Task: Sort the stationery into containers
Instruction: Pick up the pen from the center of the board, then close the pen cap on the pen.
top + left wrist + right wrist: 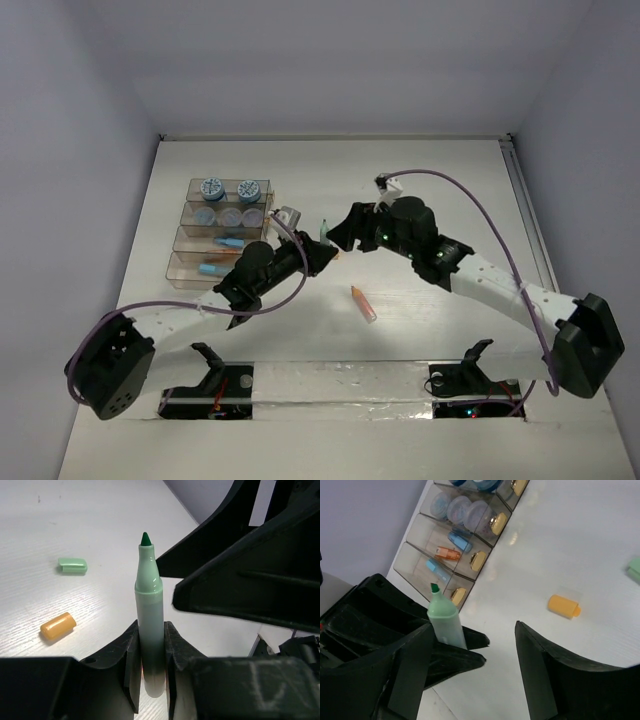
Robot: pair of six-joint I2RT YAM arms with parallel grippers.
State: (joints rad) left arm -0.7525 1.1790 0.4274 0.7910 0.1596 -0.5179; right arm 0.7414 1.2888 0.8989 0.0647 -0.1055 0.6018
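My left gripper (150, 645) is shut on an uncapped light-green marker (149, 610), tip pointing away; it also shows in the right wrist view (444, 617). My right gripper (475, 629) is open, its jaws wide apart, right beside the marker and the left fingers (455, 660). In the top view both grippers meet mid-table, left (318, 252) and right (345, 235). A green cap (73, 565) and an orange cap (58, 626) lie loose on the table. The stepped clear trays (190, 270) hold blue-grey jars (212, 188), an orange pen (446, 554) and blue pens (436, 570).
An orange-and-pink pen (363, 303) lies on the table near the middle, in front of the grippers. The trays have gold end knobs (478, 560). The orange cap (563, 605) lies beyond my right gripper's far finger.
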